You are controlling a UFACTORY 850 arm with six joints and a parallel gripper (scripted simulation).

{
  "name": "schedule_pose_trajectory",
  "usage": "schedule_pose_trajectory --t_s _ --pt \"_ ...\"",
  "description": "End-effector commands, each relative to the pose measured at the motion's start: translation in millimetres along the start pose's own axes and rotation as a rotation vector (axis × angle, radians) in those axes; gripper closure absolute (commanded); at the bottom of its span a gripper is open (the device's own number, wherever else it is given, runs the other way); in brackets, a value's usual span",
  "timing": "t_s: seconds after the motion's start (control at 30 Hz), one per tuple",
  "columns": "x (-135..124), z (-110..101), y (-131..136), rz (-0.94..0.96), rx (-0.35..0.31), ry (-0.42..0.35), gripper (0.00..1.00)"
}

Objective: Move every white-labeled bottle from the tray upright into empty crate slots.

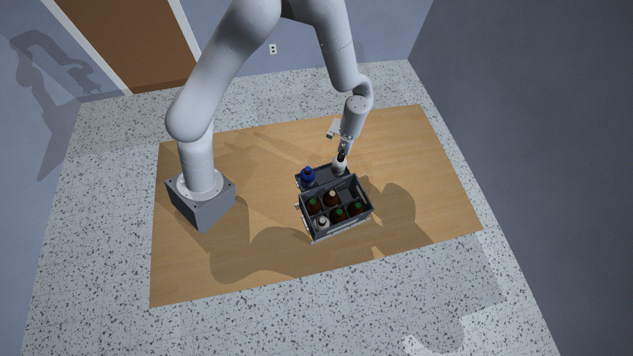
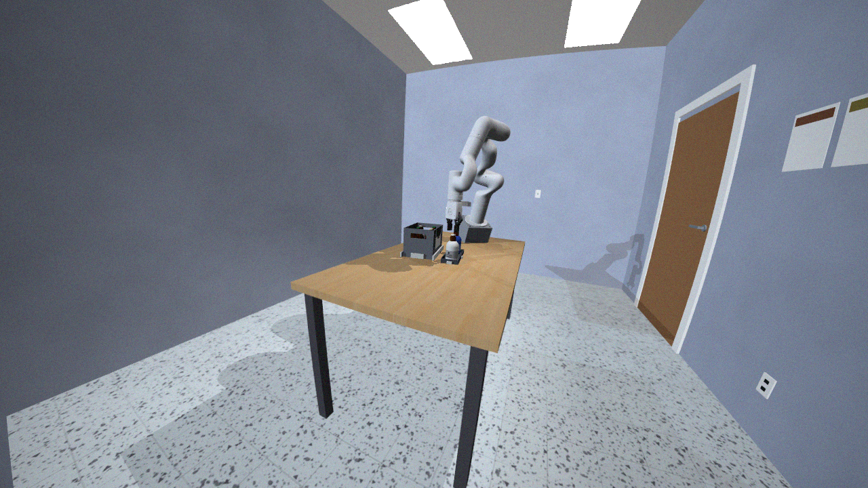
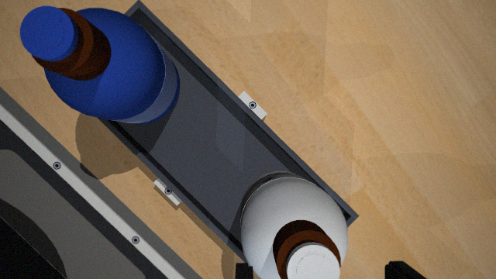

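Observation:
A white-labeled bottle (image 1: 339, 165) (image 2: 452, 249) (image 3: 294, 198) with a white cap stands upright at one end of the dark tray (image 1: 323, 174) (image 3: 194, 147). A blue bottle (image 1: 307, 176) (image 3: 116, 66) stands at the other end. My gripper (image 1: 341, 153) (image 2: 454, 226) (image 3: 322, 270) is partly open over the white-labeled bottle, with its fingertips on either side of the cap in the wrist view and no grip showing. The grey crate (image 1: 354, 220) (image 2: 422, 242) stands level beside the tray. Its slot nearest the white-labeled bottle is empty; a white bottle (image 1: 322, 222) stands in the far left slot.
Brown bottles fill the crate's other slots: several with green caps (image 1: 313, 203) (image 1: 339, 212) (image 1: 357, 206) and one with a cream cap (image 1: 332, 194). Crate walls and dividers rise around the slots. Small light brackets (image 3: 253, 105) (image 3: 167, 191) edge the tray.

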State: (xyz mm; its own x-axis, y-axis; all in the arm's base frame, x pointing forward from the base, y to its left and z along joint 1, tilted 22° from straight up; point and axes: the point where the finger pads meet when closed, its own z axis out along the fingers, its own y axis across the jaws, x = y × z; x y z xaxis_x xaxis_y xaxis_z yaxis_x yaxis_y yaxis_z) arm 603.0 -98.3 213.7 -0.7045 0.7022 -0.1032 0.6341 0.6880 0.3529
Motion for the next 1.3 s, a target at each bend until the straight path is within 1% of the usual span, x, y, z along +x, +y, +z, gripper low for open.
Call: schedule_pose_trajectory --t_s 0.0,0.47,0.97,1.27 --pt "-1 0 1 0.0 -0.001 -0.002 0.34" --pt "-1 8 1 0.0 -0.001 -0.002 0.34" --pt "-1 26 1 0.0 -0.001 -0.002 0.34" --pt "-1 34 1 0.0 -0.001 -0.002 0.34"
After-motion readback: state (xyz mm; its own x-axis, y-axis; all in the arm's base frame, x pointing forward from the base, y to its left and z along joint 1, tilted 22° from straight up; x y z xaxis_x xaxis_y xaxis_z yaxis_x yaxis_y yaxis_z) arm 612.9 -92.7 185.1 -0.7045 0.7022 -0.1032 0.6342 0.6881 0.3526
